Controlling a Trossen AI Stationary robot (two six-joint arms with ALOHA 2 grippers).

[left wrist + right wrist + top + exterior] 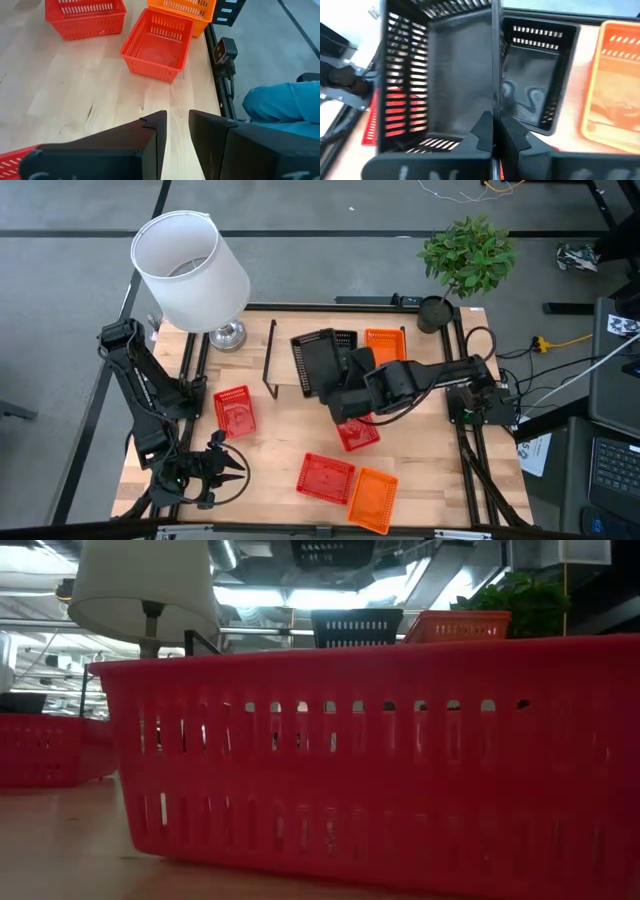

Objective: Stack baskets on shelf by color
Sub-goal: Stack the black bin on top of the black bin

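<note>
A: Right gripper (pixel 492 136) is out over the middle of the table, fingers pinched tight on the wall of a black basket (pixel 437 75), which hangs tilted above the shelf (pixel 300 340).

B: And next to it?

A: A second black basket (pixel 535 90) sits on the shelf just beside the held one, with an orange basket (pixel 386 345) on the shelf's right end, close to the potted plant (pixel 467 255).

B: What's under that arm?

A: A red basket (pixel 357 433) on the table, partly hidden by the arm itself.

B: Left side?

A: Left gripper (pixel 176 132) waits low at the front left corner, fingers a little apart with bare wood showing between them, nothing in them.

B: Loose ones on the table?

A: One red basket (pixel 234 410) left of centre. At the front edge another red basket (pixel 325 477) touching an orange basket (pixel 373 500). The low camera has a red basket's (pixel 400 760) wall filling almost its whole view.

B: Anything else?

A: A white-shaded lamp (pixel 190 270) at the back left corner. And in the left wrist view, a blue sleeve (pixel 282 102) shows beyond the table edge.
</note>
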